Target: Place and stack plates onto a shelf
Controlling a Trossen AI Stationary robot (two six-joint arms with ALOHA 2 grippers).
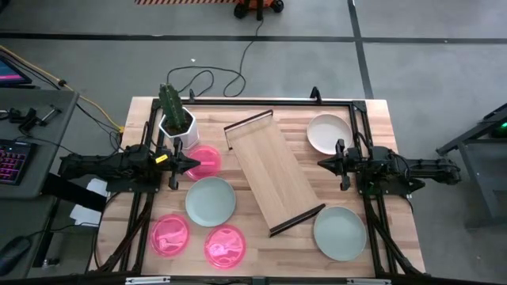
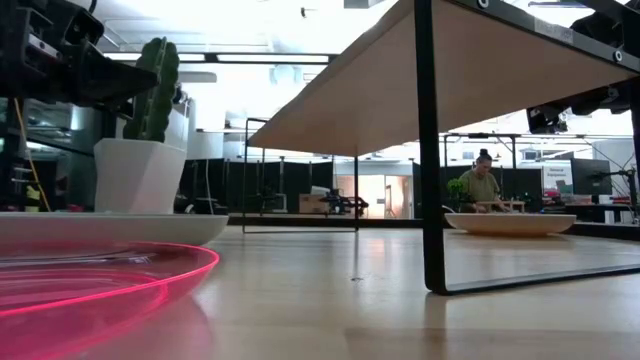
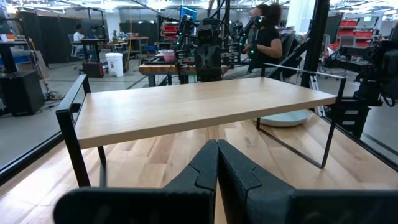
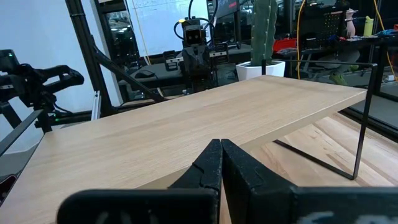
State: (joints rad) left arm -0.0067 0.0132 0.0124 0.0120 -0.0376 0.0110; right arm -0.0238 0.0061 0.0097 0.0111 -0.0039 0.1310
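From above I see the shelf (image 1: 274, 173), a long light-wood board with a thin dark bracket at each short end, lying on a slant across the middle of the table (image 1: 380, 111). Its top is bare.

All six plates sit on the tabletop around it. The white plate (image 1: 328, 133) is near the far right corner, just beside the right arm. One pale green plate (image 1: 210, 200) lies left of the shelf's near half, and the other green plate (image 1: 340, 233) sits near the shelf's near-right bracket. Of the three see-through pink plates, one (image 1: 206, 162) is just in front of the cactus pot (image 1: 177, 123), partly under the left arm; the other two (image 1: 170, 235) (image 1: 225, 245) lie side by side at the near left edge.

My left gripper (image 1: 188, 167) hangs over the far pink plate, pointing at the shelf, and in its wrist view the two dark fingers (image 3: 202, 171) are pressed together on nothing. My right gripper (image 1: 323, 164) hangs just off the shelf's right side, facing it, its fingers (image 4: 211, 167) likewise clenched and empty.

Across the tabletop, a person (image 2: 483, 183) sits at a desk in the room behind.
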